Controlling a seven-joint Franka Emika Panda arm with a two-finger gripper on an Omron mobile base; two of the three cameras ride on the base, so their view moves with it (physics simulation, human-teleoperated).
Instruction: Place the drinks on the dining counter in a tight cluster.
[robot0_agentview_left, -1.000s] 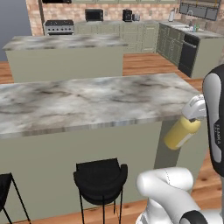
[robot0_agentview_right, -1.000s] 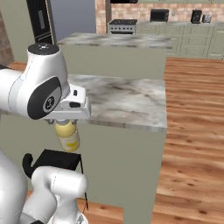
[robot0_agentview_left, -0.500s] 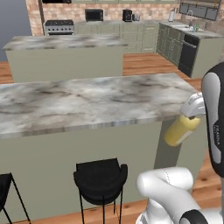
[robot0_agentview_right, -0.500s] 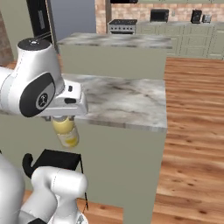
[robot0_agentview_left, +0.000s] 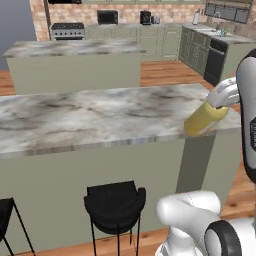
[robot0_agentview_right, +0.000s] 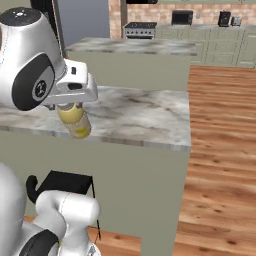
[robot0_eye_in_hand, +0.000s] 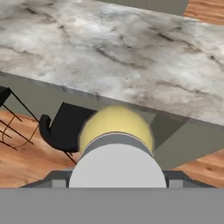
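1. Raised since one second ago: the yellow bottle (robot0_agentview_left: 205, 119), which hung below the top of the dining counter (robot0_agentview_left: 100, 112) against its grey-green side, now overlaps the marble edge at the counter's right end.
2. Gripper (robot0_agentview_right: 70, 102): clamped on the yellow bottle near its cap end; the bottle hangs tilted below the hand.
3. Hand view: the grey cap (robot0_eye_in_hand: 117, 164) fills the foreground, with the yellow body (robot0_eye_in_hand: 116, 122) beyond it, set against the counter's front edge.
4. Bottle position: in the air at the counter's near right corner, not resting on the marble.
5. Black stool (robot0_agentview_left: 115, 205): stands on the wooden floor (robot0_agentview_right: 220, 145) at the counter's front, left of the bottle.
6. Second island (robot0_agentview_left: 75, 62): behind the dining counter, with kitchen cabinets (robot0_agentview_left: 150, 35) beyond.
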